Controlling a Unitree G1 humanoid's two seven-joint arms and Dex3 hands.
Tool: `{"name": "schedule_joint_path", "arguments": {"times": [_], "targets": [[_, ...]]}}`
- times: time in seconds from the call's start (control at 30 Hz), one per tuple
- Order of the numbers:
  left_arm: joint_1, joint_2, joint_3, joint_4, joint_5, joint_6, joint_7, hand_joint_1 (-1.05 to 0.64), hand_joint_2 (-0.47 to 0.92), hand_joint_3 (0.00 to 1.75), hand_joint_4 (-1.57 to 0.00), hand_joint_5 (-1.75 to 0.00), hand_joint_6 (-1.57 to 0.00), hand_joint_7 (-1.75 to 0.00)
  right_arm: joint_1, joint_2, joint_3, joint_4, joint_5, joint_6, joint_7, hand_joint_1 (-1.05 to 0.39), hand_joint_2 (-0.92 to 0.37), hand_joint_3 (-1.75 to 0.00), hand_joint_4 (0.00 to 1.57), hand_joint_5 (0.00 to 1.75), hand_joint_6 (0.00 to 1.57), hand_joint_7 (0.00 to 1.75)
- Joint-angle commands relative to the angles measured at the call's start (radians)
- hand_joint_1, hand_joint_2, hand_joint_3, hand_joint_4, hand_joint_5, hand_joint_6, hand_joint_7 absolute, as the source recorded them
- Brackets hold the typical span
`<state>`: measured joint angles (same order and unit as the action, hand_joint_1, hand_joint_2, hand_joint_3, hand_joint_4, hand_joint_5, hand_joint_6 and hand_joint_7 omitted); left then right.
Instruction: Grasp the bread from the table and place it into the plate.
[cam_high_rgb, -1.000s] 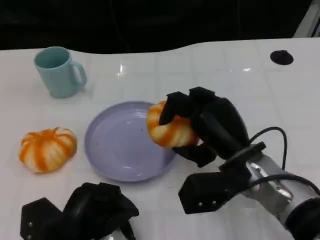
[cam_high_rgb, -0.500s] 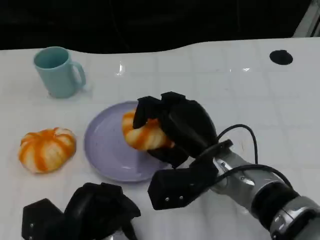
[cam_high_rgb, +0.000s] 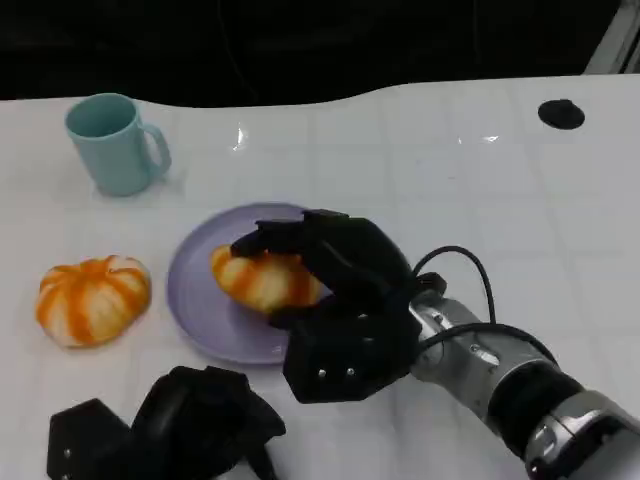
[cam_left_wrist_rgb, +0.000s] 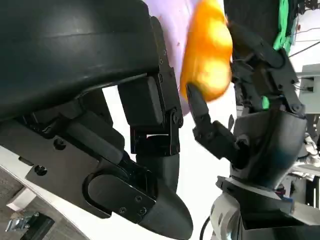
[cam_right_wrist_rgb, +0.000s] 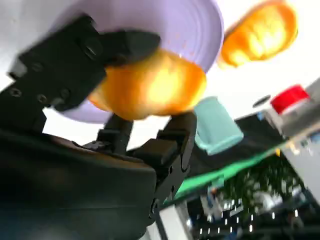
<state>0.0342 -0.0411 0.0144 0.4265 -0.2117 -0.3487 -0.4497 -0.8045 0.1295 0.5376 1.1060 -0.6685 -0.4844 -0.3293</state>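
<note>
Your right robot hand (cam_high_rgb: 330, 275) grips the orange-and-white striped bread roll (cam_high_rgb: 262, 281), holding it over the round lilac plate (cam_high_rgb: 200, 295). You're at placement: lower and let go.

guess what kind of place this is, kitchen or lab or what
Probably a robotics lab or test bench set up as a mock dining table. A white table carries a lavender plate, a teal mug and bread held by the right hand, with dark background and loose cabling behind.

left hand (cam_high_rgb: 165, 430) cut off, bread (cam_high_rgb: 265, 280) partly hidden
</note>
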Motion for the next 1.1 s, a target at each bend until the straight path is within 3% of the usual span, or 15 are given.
{"name": "schedule_joint_path", "arguments": {"times": [0.03,0.2,0.4,0.73,0.83,0.9,1.1], "targets": [[0.009,0.012,0.005,-0.005,-0.004,-0.002,0.000,-1.05,0.79,0.01,-1.51,-0.90,-1.57,-0.46,0.001,-0.015,0.002,-0.061,0.013,0.039,0.077,-0.65,-0.92,-0.20,0.03,0.27,0.24,0.00],[0.007,0.015,0.005,-0.004,-0.001,-0.005,0.000,-1.05,0.79,0.01,-1.51,-0.90,-1.57,-0.46,0.025,-0.024,-0.011,-0.113,0.039,0.061,0.146,-0.78,-0.92,-0.26,0.00,0.16,0.17,0.00],[0.006,0.014,0.004,-0.007,-0.003,0.002,0.002,-1.05,0.79,0.01,-1.51,-0.90,-1.57,-0.47,0.074,-0.065,-0.025,-0.221,0.065,0.061,0.206,-0.83,-0.92,-0.25,0.02,0.14,0.15,0.01],[-0.001,0.017,0.007,0.002,0.000,-0.002,0.005,-1.05,0.79,0.01,-1.51,-0.90,-1.57,-0.47,0.232,-0.150,-0.085,-0.428,0.157,-0.035,0.230,-0.70,-0.92,-0.23,0.12,0.26,0.24,0.04],[-0.004,0.018,0.007,0.008,0.000,-0.006,0.003,-1.05,0.80,0.01,-1.51,-0.90,-1.57,-0.47,0.304,-0.190,-0.116,-0.508,0.194,-0.068,0.243,-0.63,-0.92,-0.23,0.03,0.59,0.30,0.06],[-0.005,0.019,0.007,0.008,0.002,-0.005,0.005,-1.05,0.80,0.01,-1.51,-0.90,-1.57,-0.47,0.335,-0.204,-0.131,-0.540,0.212,-0.079,0.250,-0.60,-0.92,-0.22,0.04,0.64,0.34,0.08],[-0.004,0.018,0.006,0.003,-0.001,0.005,0.007,-1.05,0.79,0.00,-1.51,-0.90,-1.57,-0.48,0.443,-0.207,-0.220,-0.563,0.416,-0.225,0.311,-0.40,-0.92,-0.15,0.32,0.82,0.56,0.17]]}}
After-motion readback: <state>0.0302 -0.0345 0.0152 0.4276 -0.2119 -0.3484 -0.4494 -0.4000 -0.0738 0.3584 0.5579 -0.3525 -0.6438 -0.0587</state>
